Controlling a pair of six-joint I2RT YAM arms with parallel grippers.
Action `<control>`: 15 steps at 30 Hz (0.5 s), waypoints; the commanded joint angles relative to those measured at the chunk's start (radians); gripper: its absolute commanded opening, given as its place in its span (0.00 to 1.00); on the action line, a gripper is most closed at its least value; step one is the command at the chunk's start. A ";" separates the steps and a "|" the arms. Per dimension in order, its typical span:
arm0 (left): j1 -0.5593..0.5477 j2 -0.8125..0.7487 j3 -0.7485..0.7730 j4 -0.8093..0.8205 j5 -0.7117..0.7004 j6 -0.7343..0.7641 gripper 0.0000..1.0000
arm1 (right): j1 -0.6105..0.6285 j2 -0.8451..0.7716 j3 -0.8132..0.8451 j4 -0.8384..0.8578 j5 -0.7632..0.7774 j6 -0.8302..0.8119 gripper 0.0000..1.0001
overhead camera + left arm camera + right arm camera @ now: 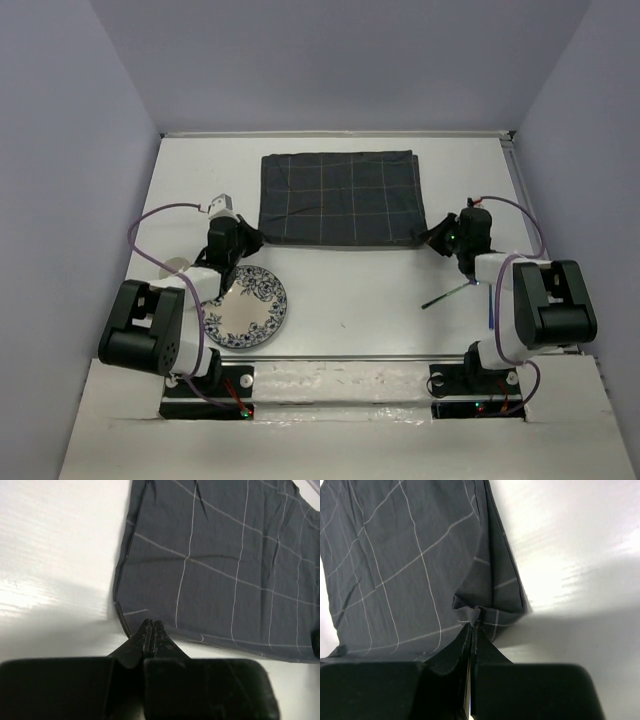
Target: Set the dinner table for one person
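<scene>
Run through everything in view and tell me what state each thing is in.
Checked cloth: spread flat on the dinner table, near-right corner puckered.
Plate: lying flat, empty.
Thin utensil: lying loose on the table.
Left gripper: shut, tips at cloth's near-left corner.
Right gripper: shut on cloth's near-right corner.

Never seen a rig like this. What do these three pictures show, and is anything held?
Two robot arms are bolted at the near edge of a white dinner table. The wide picture looks down from above and behind them; the other two come from cameras on each wrist. On the table lie a dark checked cloth and a blue-patterned plate. The right claw is shut, pinching the cloth's near corner; the left claw appears to pinch the other near corner.
</scene>
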 commanded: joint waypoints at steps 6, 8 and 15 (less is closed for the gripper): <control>0.006 -0.113 -0.116 0.131 0.044 -0.013 0.00 | -0.003 -0.078 -0.106 0.073 -0.037 0.013 0.00; 0.006 -0.142 -0.126 0.129 0.039 -0.010 0.00 | -0.003 -0.076 -0.121 0.073 -0.045 0.016 0.00; 0.006 -0.179 -0.146 0.111 0.038 -0.008 0.00 | 0.006 -0.107 -0.163 0.087 -0.062 0.036 0.00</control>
